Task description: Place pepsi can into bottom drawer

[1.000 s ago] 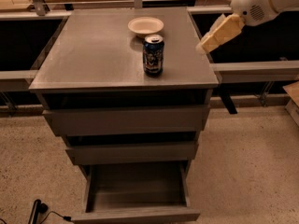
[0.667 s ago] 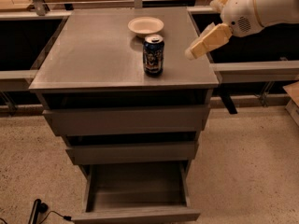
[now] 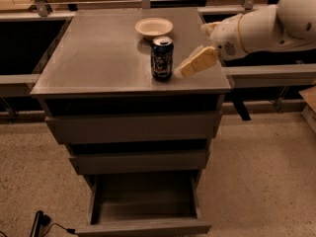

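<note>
The pepsi can (image 3: 162, 58), dark blue with a silver top, stands upright on the grey cabinet top (image 3: 98, 48), just in front of a cream round bowl (image 3: 154, 27). My gripper (image 3: 196, 62) reaches in from the right on a white arm and sits just to the right of the can, close to it but apart from it. The bottom drawer (image 3: 144, 201) is pulled out at the foot of the cabinet, and its tray is empty.
The two upper drawers (image 3: 133, 127) are pulled out slightly in steps. Wooden benches and metal rails run behind and beside the cabinet. A black cable and plug (image 3: 42, 220) lie on the speckled floor at the lower left.
My gripper has moved left and down, from above the cabinet's right edge to right beside the can. The can, bowl and drawers have not moved.
</note>
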`<state>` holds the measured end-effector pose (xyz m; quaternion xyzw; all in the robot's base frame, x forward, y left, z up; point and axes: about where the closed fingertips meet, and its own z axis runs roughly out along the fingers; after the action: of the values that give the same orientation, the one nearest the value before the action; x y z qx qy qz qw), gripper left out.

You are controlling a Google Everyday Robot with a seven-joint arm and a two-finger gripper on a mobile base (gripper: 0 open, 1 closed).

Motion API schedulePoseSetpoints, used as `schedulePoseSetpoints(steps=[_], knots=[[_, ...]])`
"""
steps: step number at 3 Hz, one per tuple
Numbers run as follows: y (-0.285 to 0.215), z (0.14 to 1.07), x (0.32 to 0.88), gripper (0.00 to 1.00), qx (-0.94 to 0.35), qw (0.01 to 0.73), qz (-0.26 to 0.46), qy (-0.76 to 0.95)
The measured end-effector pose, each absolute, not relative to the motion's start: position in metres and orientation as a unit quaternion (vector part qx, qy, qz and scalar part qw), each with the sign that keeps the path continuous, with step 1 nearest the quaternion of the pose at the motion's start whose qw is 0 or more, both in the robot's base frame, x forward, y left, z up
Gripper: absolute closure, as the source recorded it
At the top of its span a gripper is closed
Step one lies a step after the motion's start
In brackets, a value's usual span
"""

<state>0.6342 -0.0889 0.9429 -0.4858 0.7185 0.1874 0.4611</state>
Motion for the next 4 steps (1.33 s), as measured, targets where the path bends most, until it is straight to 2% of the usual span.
schedulePoseSetpoints(steps=[4], knots=[[-0.043,0.916,0.674,0.0,-0.456,0.513,0.24,0.687]])
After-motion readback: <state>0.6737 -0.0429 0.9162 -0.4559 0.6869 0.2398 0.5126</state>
